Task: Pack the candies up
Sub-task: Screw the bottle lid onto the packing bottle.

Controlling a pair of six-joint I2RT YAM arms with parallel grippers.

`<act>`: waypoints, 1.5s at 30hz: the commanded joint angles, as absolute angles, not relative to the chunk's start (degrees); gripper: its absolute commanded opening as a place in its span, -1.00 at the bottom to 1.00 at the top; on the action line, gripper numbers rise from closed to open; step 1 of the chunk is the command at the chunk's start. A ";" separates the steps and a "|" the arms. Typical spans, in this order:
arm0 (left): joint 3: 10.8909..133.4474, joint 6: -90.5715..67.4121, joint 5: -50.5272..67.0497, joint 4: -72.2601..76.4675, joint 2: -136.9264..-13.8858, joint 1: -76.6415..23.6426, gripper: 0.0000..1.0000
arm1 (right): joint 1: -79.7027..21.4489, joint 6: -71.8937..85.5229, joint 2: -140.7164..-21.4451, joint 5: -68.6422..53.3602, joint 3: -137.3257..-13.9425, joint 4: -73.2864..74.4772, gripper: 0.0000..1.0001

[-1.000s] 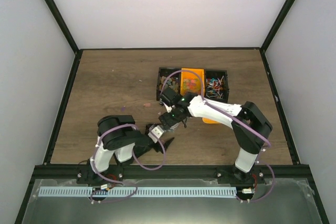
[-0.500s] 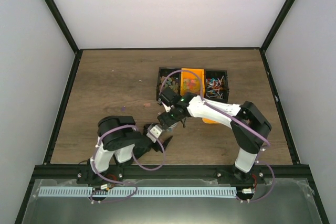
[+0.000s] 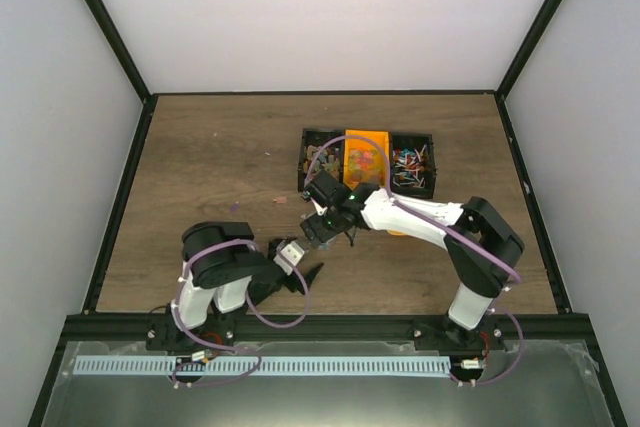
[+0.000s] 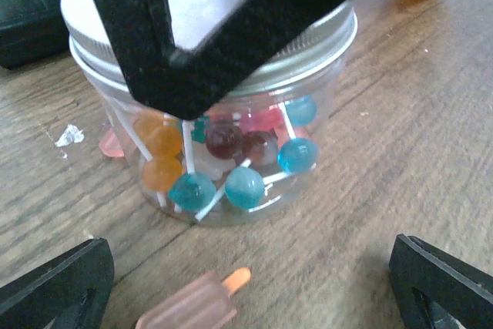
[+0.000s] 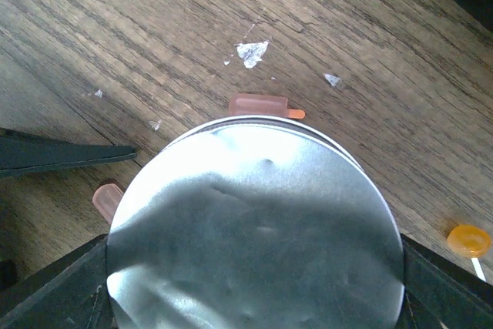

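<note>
A clear jar (image 4: 223,152) with a silver lid (image 5: 254,229) stands on the wooden table, holding round lollipop candies in blue, orange and dark red. My right gripper (image 5: 254,267) sits over it with a finger at each edge of the lid; it also shows in the top view (image 3: 325,225). My left gripper (image 4: 250,267) is open and empty, low on the table in front of the jar. A pink popsicle-shaped candy (image 4: 189,310) lies between the left gripper and the jar. Another one (image 5: 258,104) lies beyond the jar.
A black compartment tray (image 3: 304,162) at the back holds brownish candies (image 3: 322,155), an orange bin of gummy candies, and lollipops. An orange lollipop (image 5: 468,240) lies loose right of the jar. Small white scraps (image 5: 252,52) dot the wood.
My left gripper has moved a little to the left. The right gripper stays over the jar's lid.
</note>
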State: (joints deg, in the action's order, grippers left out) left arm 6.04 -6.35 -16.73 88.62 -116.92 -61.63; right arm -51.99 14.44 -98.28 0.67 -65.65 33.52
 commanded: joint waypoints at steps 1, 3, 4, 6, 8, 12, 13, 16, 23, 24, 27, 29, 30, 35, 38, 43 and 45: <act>2.03 -10.58 -11.31 101.58 -118.75 -61.40 1.00 | -53.09 15.43 -102.68 -3.13 -61.01 37.95 0.69; 3.31 -9.39 -11.78 101.60 -118.36 -61.29 1.00 | -53.16 14.94 -103.23 -3.36 -61.80 38.04 0.69; 4.31 -8.77 -12.39 101.60 -118.62 -61.22 1.00 | -53.17 14.72 -103.51 -3.42 -62.19 38.12 0.69; 6.86 -7.92 -12.21 101.60 -120.46 -60.45 1.00 | -53.23 14.38 -104.22 -3.22 -62.72 38.00 0.70; 9.21 -8.34 -12.46 101.60 -122.85 -59.53 1.00 | -53.26 13.97 -104.65 -3.12 -63.03 37.72 0.70; 12.38 -7.95 -15.03 101.68 -126.19 -58.27 1.00 | -53.26 13.27 -105.44 -3.69 -62.88 36.59 0.71; 13.01 -7.91 -15.56 101.69 -126.87 -57.93 1.00 | -53.26 13.13 -105.60 -3.95 -62.80 36.16 0.71; 13.79 -8.35 -18.40 101.69 -128.06 -57.32 1.00 | -53.21 12.97 -106.30 -3.40 -62.43 35.29 0.71; 11.29 -9.11 -24.44 101.69 -126.83 -57.15 1.00 | -53.26 13.77 -105.03 -4.02 -60.63 34.25 0.71; 11.71 -9.05 -24.31 101.69 -127.13 -57.13 1.00 | -53.34 13.80 -104.74 -4.11 -60.38 34.08 0.71; 13.63 -9.39 -23.58 101.69 -127.96 -56.99 1.00 | -53.68 13.85 -104.19 -4.05 -59.99 34.06 0.72; 15.20 -8.80 -22.60 101.69 -128.70 -57.00 1.00 | -53.93 13.89 -104.06 -4.32 -59.79 33.84 0.72; 16.07 -8.52 -22.08 101.68 -129.16 -56.99 1.00 | -54.12 13.82 -104.05 -4.85 -59.77 33.66 0.72; 17.13 -7.16 -17.81 101.69 -130.11 -56.68 1.00 | -54.48 13.45 -104.49 -5.14 -59.36 32.97 0.73; 14.90 -5.41 -11.42 101.69 -128.91 -56.34 1.00 | -54.49 13.21 -104.88 -4.95 -59.40 32.85 0.73; 14.24 -0.82 -3.65 101.69 -129.52 -56.34 1.00 | -54.56 12.82 -105.98 -5.90 -60.50 32.56 0.74; 14.77 1.16 0.39 101.68 -129.80 -55.80 1.00 | -54.56 12.73 -105.97 -6.01 -60.51 32.60 0.74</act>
